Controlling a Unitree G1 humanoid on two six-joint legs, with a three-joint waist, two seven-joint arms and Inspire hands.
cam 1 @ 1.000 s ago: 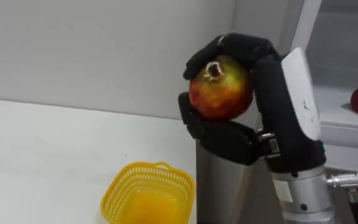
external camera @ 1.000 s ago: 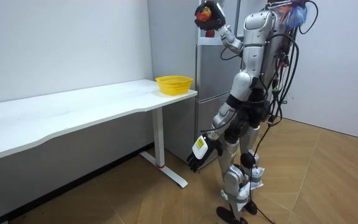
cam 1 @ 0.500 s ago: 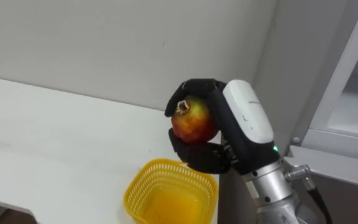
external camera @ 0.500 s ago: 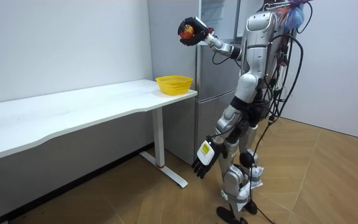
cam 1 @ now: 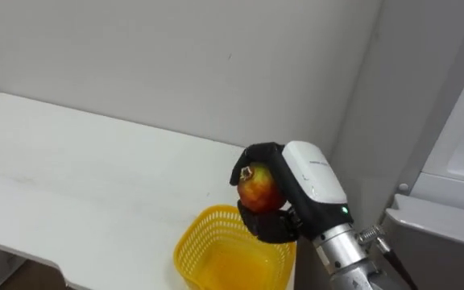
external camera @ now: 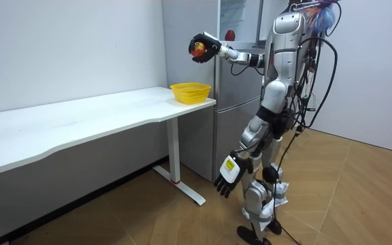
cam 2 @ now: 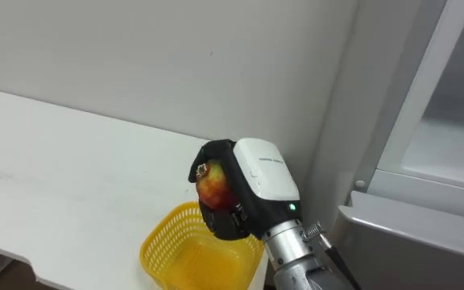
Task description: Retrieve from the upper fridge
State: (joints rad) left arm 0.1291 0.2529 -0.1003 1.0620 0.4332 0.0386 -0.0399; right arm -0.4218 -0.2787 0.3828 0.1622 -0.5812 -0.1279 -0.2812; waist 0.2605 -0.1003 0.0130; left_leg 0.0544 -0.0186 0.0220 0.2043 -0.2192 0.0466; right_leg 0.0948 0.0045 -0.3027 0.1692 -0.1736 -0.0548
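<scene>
My right hand [cam 1: 306,184] is shut on a red and yellow fruit [cam 1: 256,188] with a small dry crown. It holds the fruit in the air well above a yellow mesh basket [cam 1: 185,246]. The basket stands at the end of the white table [cam 1: 71,173], beside the fridge. In the room view the raised right hand [external camera: 205,48] holds the fruit [external camera: 197,48] out over the basket [external camera: 190,87], well above it. My left hand [external camera: 227,178] hangs open by my thigh.
The grey fridge [external camera: 235,102] stands right of the table, its upper door [cam 1: 449,137] open, and a red thing [external camera: 231,34] lies on its shelf. A white wall runs behind the table. I stand on the wooden floor before the fridge.
My right hand has carried the fruit down and left, away from the fridge's upper compartment, to above the basket. My view has turned left towards the table. The left hand swung slightly.
</scene>
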